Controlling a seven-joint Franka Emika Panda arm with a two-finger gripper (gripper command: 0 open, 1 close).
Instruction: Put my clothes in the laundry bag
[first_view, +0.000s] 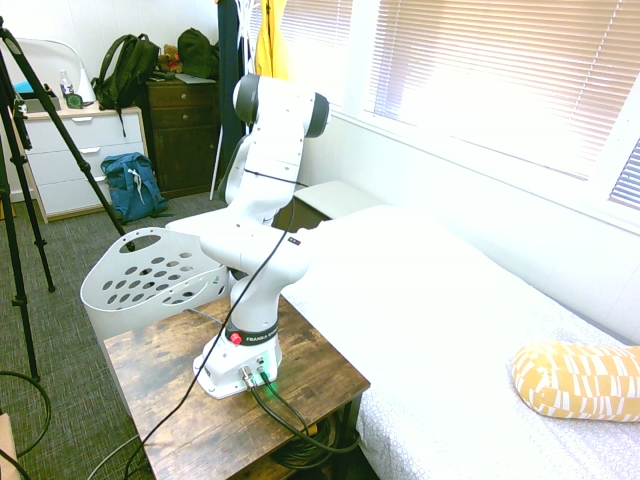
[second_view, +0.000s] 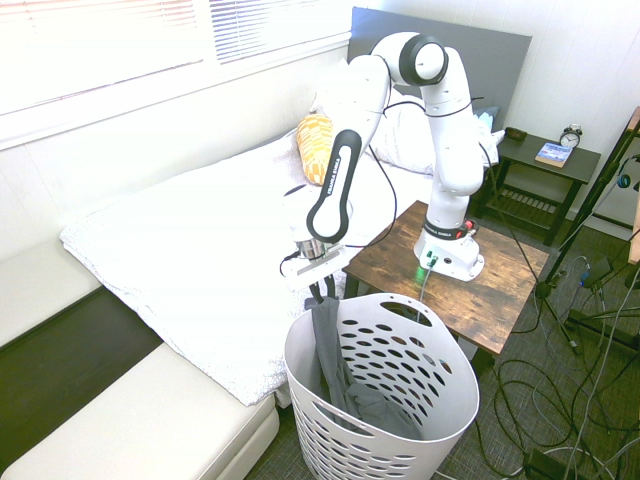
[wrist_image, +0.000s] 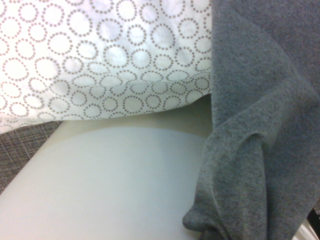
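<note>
In the second exterior view my gripper (second_view: 318, 292) points down over the near-bed rim of the laundry bag (second_view: 440, 400), a white basket with oval holes. The clothes (second_view: 335, 370), a dark grey garment, hang from the fingers in a long fold that runs down inside the basket against its wall. The jaws look shut on the garment's top. Up close in the wrist view, the grey fabric (wrist_image: 260, 125) fills one side. In the first exterior view the basket (first_view: 150, 275) shows beside the table, while the arm hides the gripper and the garment.
The bed with its white cover (second_view: 180, 260) lies right beside the basket, and a pale bench (second_view: 150, 420) stands at its foot. The arm's wooden table (second_view: 500, 280) is on the basket's other side. A blue backpack (first_view: 132, 185) leans by the dresser.
</note>
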